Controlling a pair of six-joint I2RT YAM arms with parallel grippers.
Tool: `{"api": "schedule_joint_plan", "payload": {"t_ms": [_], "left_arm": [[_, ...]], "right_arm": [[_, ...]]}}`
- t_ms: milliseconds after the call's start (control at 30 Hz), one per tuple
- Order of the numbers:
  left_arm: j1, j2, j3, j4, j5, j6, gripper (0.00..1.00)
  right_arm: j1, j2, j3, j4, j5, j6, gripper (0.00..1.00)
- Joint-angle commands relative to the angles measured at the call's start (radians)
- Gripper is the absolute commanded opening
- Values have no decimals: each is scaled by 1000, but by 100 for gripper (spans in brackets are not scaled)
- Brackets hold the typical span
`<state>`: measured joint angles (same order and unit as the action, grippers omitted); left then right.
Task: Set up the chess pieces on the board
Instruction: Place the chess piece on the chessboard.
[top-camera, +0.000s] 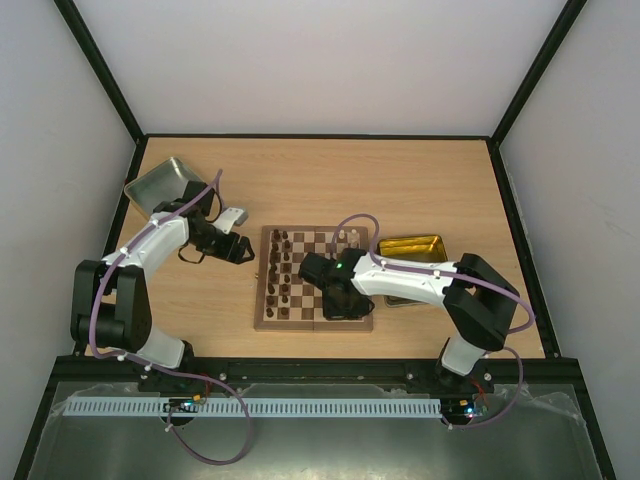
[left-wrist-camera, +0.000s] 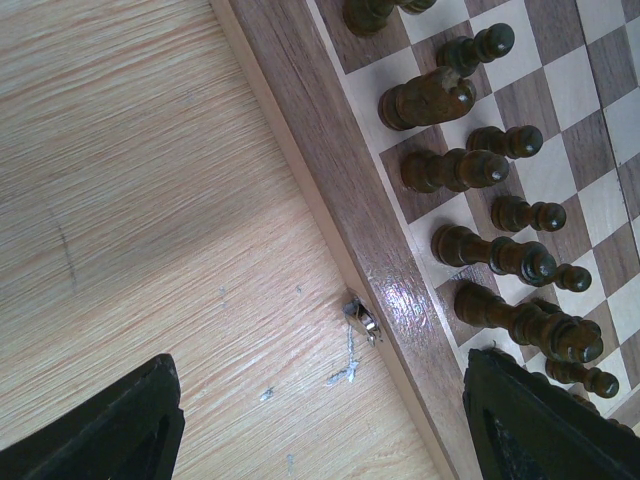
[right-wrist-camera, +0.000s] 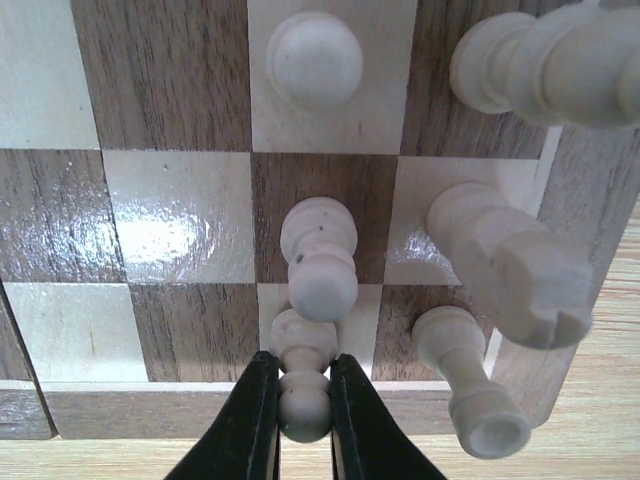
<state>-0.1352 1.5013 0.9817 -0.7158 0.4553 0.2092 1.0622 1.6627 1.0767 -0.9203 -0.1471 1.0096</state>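
The right gripper (right-wrist-camera: 303, 400) is clamped on a pale pawn (right-wrist-camera: 303, 345) at the board's (top-camera: 285, 324) five o'clock edge, while the left gripper (left-wrist-camera: 320, 430), fingers wide apart, hovers off its nine o'clock side beside the dark pieces (left-wrist-camera: 450, 170).

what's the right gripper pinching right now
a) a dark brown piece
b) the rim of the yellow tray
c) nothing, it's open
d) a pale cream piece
d: in the right wrist view the right gripper is closed on a pale cream piece by the edge of the board.
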Motion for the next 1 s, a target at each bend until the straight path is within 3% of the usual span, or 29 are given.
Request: {"api": "schedule_joint_plan", "payload": {"t_ms": [0, 300, 967], "left_arm": [[-4, -4, -8, -7, 7, 7, 77], [-4, 2, -8, -6, 9, 8, 77], [-4, -3, -6, -7, 12, 9, 77]], "right_arm": [[-10, 3, -12, 6, 20, -3, 9], [-11, 0, -11, 6, 10, -11, 16], [-9, -14, -16, -2, -22, -25, 19]]}}
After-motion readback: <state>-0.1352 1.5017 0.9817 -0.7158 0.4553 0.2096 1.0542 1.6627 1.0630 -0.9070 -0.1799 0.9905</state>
